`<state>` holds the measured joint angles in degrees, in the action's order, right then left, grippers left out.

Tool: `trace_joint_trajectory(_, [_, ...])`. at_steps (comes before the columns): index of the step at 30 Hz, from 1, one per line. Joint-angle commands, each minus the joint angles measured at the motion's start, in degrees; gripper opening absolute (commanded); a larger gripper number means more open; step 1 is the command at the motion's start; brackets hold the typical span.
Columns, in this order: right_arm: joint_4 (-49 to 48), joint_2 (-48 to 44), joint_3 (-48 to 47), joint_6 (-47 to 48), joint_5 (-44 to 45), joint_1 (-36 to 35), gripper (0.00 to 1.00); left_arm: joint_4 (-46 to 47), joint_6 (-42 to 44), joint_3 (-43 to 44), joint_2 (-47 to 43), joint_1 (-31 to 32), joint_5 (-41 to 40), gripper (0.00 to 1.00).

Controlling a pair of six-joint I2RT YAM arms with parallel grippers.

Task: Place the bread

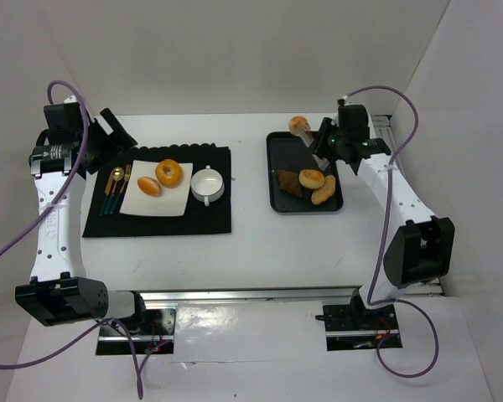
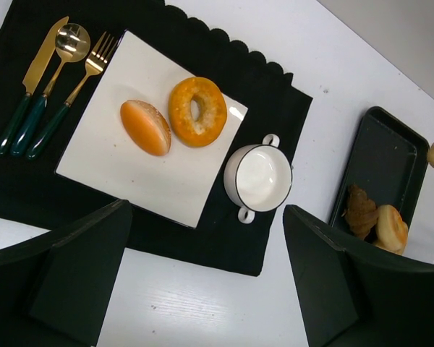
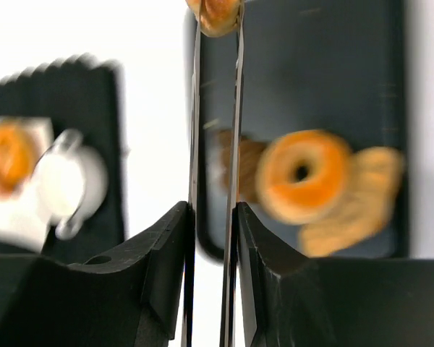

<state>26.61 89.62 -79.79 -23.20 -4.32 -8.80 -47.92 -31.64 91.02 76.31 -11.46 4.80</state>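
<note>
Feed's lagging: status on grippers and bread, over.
Left gripper jaws open, empty. Right gripper jaws shut on tongs; tongs pinch a bun at far edge of tray. Cup stands between tray and plate.

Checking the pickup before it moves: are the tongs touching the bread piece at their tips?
Touching. The right wrist view shows the bread piece wedged between both blades of the tongs, no gap either side.

White table with a scallop-edged black placemat on the left, carrying a white square plate, a white two-handled cup just right of it and a gold knife, spoon and fork with dark green handles on its left; black tray well apart to the right.
</note>
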Motion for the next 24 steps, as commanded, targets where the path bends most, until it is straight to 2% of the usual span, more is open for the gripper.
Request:
trace_joint_trajectory(1, [3.3, -2.4, -1.2, 4.2, -5.9, -7.0, 0.29, 2.0, 0.3, 1.5, -0.6, 0.1, -0.7, 0.99])
trace_joint_trajectory(6, [4.9, -0.9, -3.4, 7.0, -12.0, -21.7, 0.29, 1.4, -1.1, 1.5, -1.1, 0.1, -2.2, 0.99])
trace_joint_trajectory(12, [2.7, 3.7, -7.0, 7.6, -12.6, -32.9, 0.29, 0.9, -1.1, 2.1, -1.1, 0.1, -3.3, 0.99])
trace_joint_trajectory(20, [1.5, 11.9, -14.4, 8.1, -13.2, -38.7, 0.29, 0.4, -0.5, 2.7, -2.1, 0.1, -4.4, 0.99])
trace_joint_trajectory(24, [0.9, 17.2, -17.9, 8.1, -13.7, -38.7, 0.29, -0.2, -0.5, 2.7, -2.1, 0.1, -4.4, 1.0])
